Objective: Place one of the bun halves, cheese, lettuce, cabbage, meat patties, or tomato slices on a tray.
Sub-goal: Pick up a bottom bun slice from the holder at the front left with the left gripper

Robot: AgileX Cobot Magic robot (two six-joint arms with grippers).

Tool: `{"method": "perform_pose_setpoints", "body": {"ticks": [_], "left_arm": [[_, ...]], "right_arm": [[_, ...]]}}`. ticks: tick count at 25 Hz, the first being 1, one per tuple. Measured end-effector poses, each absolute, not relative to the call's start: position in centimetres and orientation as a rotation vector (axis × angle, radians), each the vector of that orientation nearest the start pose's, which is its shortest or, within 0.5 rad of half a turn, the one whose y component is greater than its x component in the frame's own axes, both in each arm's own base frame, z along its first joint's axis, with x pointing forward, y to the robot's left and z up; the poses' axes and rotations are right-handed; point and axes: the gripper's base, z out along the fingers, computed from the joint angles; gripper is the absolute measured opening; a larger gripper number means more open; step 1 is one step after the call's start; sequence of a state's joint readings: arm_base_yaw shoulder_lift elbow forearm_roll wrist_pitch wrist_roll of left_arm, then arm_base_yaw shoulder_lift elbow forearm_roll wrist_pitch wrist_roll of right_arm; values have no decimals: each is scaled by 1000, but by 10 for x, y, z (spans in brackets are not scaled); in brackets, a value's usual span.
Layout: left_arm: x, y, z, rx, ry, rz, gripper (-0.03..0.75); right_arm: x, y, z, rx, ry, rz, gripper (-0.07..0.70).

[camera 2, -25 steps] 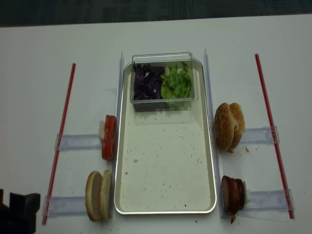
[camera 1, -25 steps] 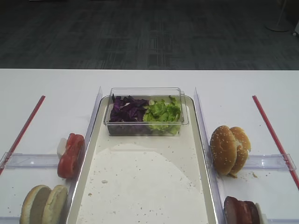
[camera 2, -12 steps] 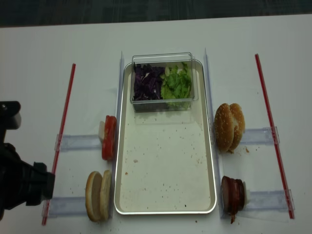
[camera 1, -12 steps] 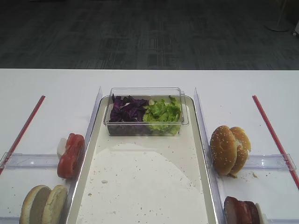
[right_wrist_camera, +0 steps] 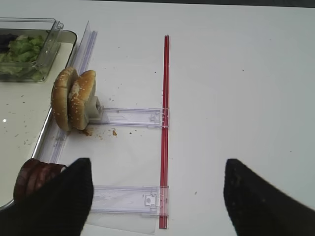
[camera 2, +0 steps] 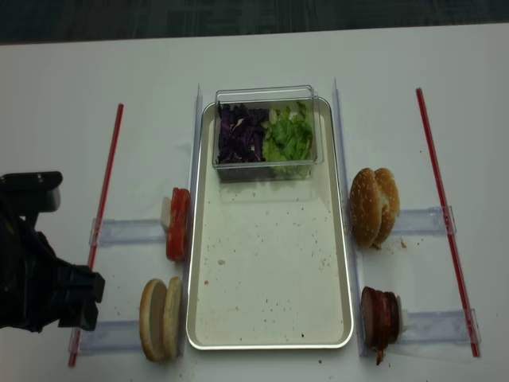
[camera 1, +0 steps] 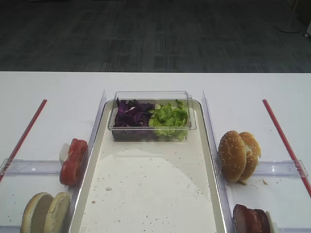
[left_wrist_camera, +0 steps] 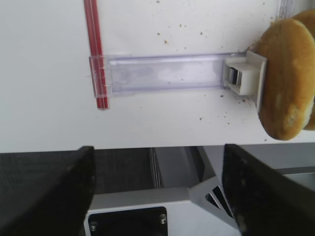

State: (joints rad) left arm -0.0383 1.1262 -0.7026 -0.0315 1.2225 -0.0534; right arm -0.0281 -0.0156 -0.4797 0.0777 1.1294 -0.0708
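In the first high view nothing has shifted against the earlier frames: one tray holds one clear tub with cabbage and lettuce, two plain bun halves left of the tray's near corner. The realsense view shows the left arm now further in, left of those halves. In the wrist views the left pincer and right pincer both stand apart, empty; no writing is legible

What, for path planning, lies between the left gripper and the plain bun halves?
In the realsense overhead view, only a clear plastic rail separates the left gripper from the plain bun halves.
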Motion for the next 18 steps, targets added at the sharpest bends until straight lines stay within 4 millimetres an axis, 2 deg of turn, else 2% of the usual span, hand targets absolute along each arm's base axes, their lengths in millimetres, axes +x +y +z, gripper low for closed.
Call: {"method": "perform_pose_setpoints", "body": {"ticks": [13,18], "left_arm": [[159,-11,243,-63,3126,-87,491],[159,-15,243,-90,3124,-153,491]], "right_arm": [[-8,7,266,-52,2115,35,571],[-8,7,266,-52,2115,35,571]]}}
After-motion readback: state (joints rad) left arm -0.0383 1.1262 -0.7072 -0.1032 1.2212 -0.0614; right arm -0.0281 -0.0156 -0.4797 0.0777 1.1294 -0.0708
